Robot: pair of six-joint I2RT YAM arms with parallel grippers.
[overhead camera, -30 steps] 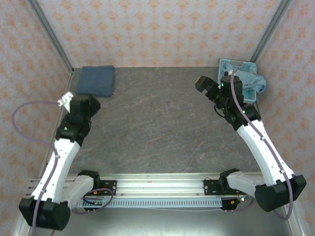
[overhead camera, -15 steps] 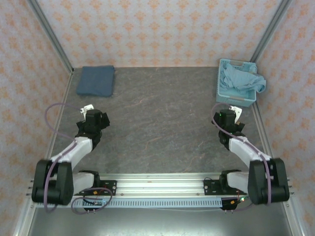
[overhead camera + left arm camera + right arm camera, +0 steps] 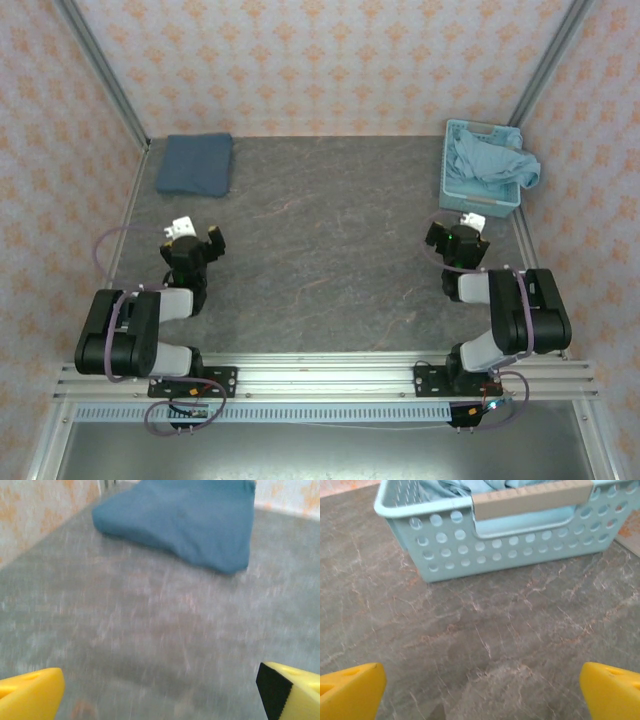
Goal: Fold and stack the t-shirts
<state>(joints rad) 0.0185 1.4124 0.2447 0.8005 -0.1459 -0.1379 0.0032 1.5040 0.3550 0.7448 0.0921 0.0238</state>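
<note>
The dark slate-blue t-shirt [image 3: 195, 163] lies folded at the far left of the table; in the left wrist view the same t-shirt [image 3: 185, 517] sits ahead of my fingers. The aqua-blue t-shirt [image 3: 492, 160] is crumpled in the light-blue basket [image 3: 480, 200] at the far right, spilling over its right rim, and shows inside the basket [image 3: 510, 535] in the right wrist view. My left gripper [image 3: 196, 243] is pulled back low on the left, open with nothing between its fingers. My right gripper [image 3: 457, 238] is pulled back just in front of the basket, open and holding nothing.
Both arms are folded back near their bases along the near rail [image 3: 320, 375]. The grey marble tabletop [image 3: 320, 240] stretches between the shirt and the basket. Patterned walls enclose the table on three sides.
Both arms have drawn back from their reach toward the far corners and folded down close to their bases. The right arm left the basket, uncovering the aqua shirt.
</note>
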